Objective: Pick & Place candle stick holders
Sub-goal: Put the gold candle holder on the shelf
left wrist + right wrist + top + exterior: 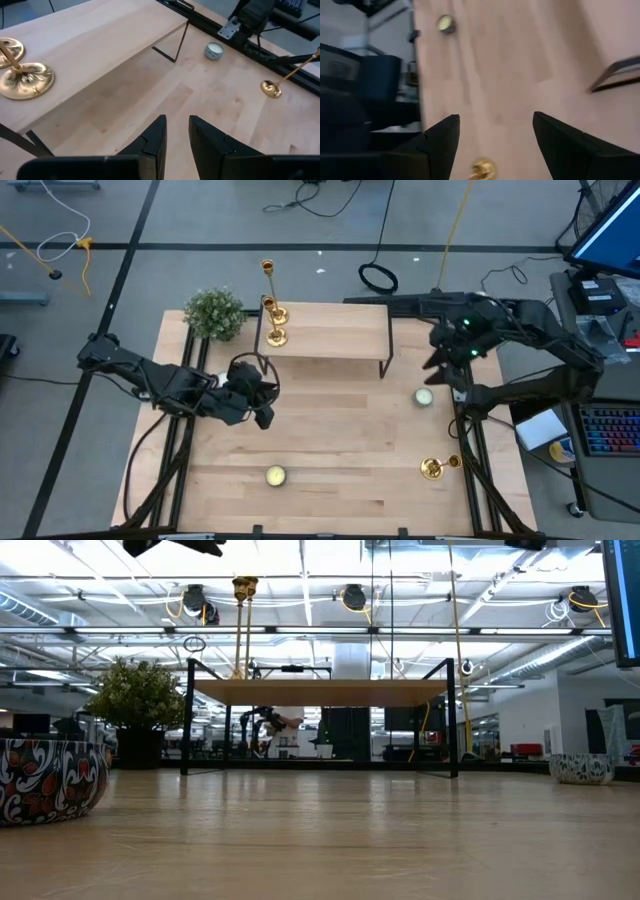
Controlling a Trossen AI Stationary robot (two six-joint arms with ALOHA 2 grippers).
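now two holders stand on the shelf, one stands on the table.
two holders [275,320] stand at the shelf's [330,330] left end; the third holder [438,466] stands near the right edge. left gripper [262,410] hovers mid-table, fingers slightly apart, empty. right gripper [438,370] hangs wide open, empty, beside a candle [424,396].

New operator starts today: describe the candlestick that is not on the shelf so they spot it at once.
Start at the wooden table and go toward the right-hand corner away from the shelf. The candlestick there stands upright on its round base. The other two candlesticks stand upright on the raised shelf.
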